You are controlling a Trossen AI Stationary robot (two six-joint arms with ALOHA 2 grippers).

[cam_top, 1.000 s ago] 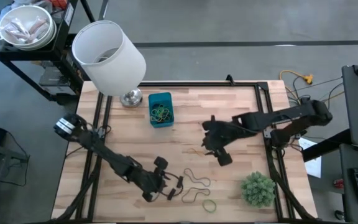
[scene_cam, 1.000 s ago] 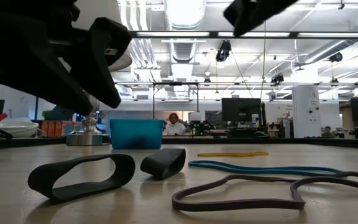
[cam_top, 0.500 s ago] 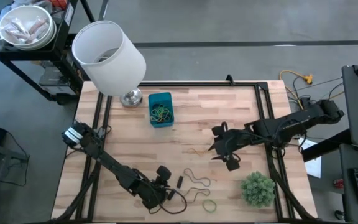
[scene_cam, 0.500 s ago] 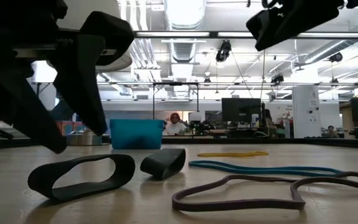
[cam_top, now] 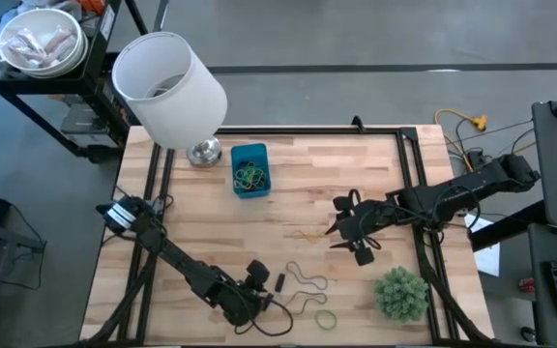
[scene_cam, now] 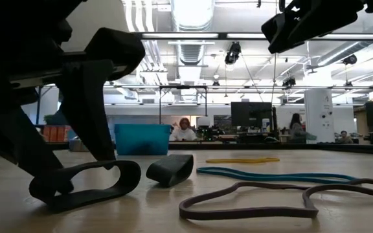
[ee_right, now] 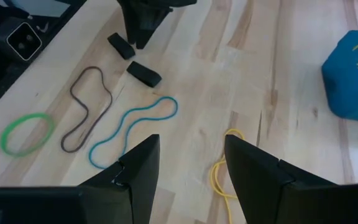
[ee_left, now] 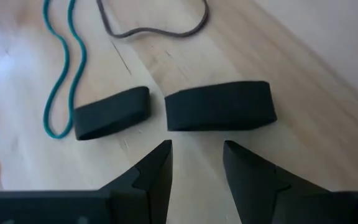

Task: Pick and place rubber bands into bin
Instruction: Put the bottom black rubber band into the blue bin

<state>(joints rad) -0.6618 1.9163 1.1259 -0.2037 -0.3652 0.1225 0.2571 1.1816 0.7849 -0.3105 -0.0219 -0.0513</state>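
Left gripper (ee_left: pixel 196 163) has dropped close to wide black band (ee_left: pixel 219 106), fingers apart, not yet straddling it; pickup imminent; right gripper (ee_right: pixel 188 165) open, hovering

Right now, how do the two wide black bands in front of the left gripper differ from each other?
The longer black band lies directly ahead of the left gripper, whose fingers are open; the shorter black band lies off to one side. The shorter one sits beside the teal rubber band, while the longer one has bare wood around it. In the low view the longer one gapes open and the shorter looks more squashed. Both are wide, flat, black and on the table.
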